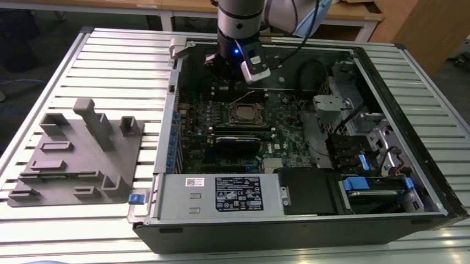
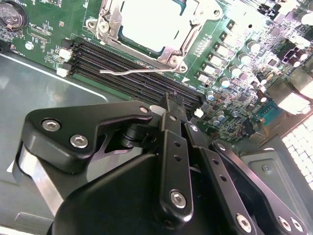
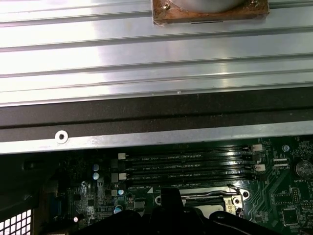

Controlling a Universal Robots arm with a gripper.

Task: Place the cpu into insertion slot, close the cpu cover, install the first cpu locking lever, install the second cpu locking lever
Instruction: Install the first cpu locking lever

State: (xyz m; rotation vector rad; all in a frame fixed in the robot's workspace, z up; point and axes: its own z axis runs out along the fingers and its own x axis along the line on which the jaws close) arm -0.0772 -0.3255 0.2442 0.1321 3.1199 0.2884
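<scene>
- Gripper (image 2: 173, 105) hangs inside the open PC case (image 1: 411, 181), over the memory slots (image 2: 132, 68) just beside the CPU socket, toward the case's far edge. Fingers look pressed together w/ nothing between them.
- CPU (image 2: 154, 24) already sits in the insertion slot (image 1: 246, 114), mid motherboard (image 1: 290, 146); its pale metal top shows through the window.
- CPU cover (image 2: 110, 22) looks folded down flat over the chip, frame around it on all sides.
- One locking lever (image 2: 137, 71), a thin wire rod, lies loose by the socket's edge nearest the memory slots, not yet hooked, I'd judge. Its long axis runs at a slant to those slots; the bent handle end points away from the socket's corner screw.
- Chip is square, so no real long axis; lies flat, top face up.
- Risks (judgement): fingers are close to the memory-slot latches, so a sideways push could snag them; lever is springy & thin, could slip off a fingertip and whip back; pressing off-line might miss the hook and scrape board parts nearby.
</scene>
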